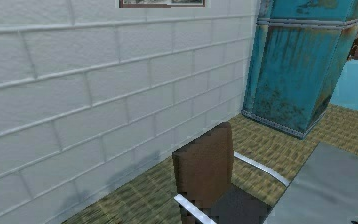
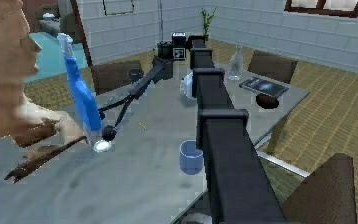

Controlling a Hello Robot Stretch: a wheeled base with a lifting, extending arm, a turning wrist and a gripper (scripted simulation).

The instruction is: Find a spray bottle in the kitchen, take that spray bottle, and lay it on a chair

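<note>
In the arm side view a blue spray bottle [image 2: 83, 98] with a white head hangs tilted above the grey table [image 2: 137, 185], at the view's left. My arm [image 2: 219, 120] runs up from the bottom edge. From its far end the gripper [image 2: 106, 136] reaches down and left, and its thin fingers [image 2: 137, 95] end at the bottle's base. The gripper holds the spray bottle. In the forward view a brown chair [image 1: 205, 165] with metal armrests stands at the bottom middle, beside a grey table [image 1: 332, 185].
A bust [image 2: 9, 75] stands on the table's left end. A blue cup [image 2: 192, 156], a clear bottle [image 2: 234, 68] and a dark bowl [image 2: 268, 101] stand on the table, with brown chairs [image 2: 272, 66] around it. A white brick wall [image 1: 97, 90] and a teal cabinet [image 1: 299, 65] lie ahead.
</note>
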